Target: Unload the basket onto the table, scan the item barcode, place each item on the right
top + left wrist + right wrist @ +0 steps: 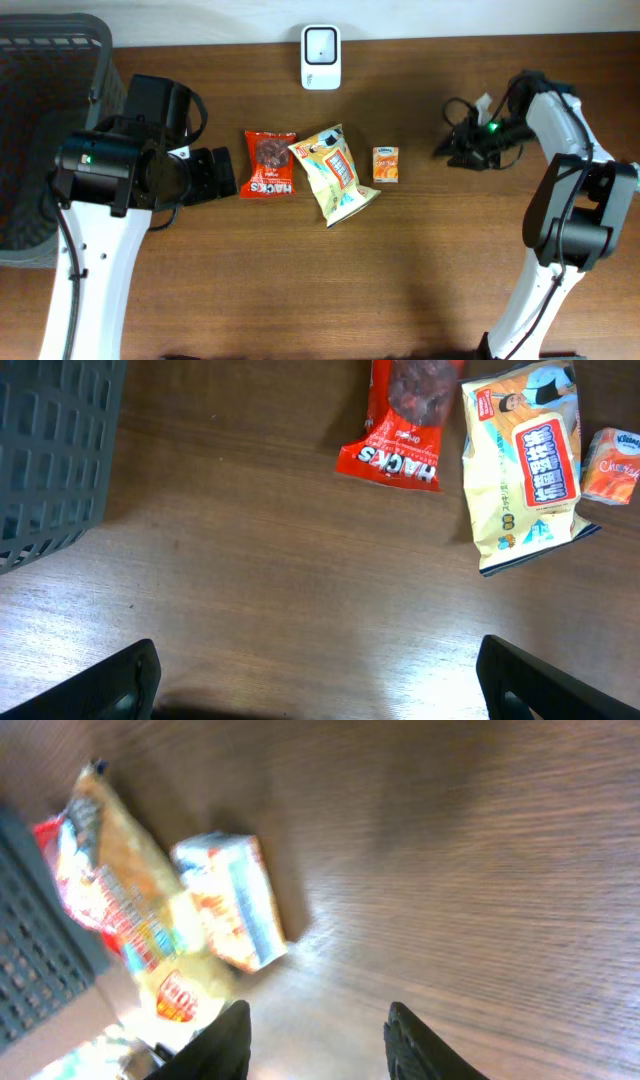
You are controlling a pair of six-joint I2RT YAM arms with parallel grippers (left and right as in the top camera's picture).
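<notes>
The orange pack point(386, 164) (blue-and-white end) lies flat at three o'clock of the yellow snack bag point(337, 174); left pincer point(318, 680) wide, right pincer point(318, 1030) parted, empty

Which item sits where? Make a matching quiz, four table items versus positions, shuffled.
1 red packet
2 yellow bag
3 orange box
4 white scanner

A middle of the row
B alone, beyond the row
C row end nearest left claw
D row end nearest right claw

Pairs: 1-C, 2-A, 3-D, 4-B
</notes>
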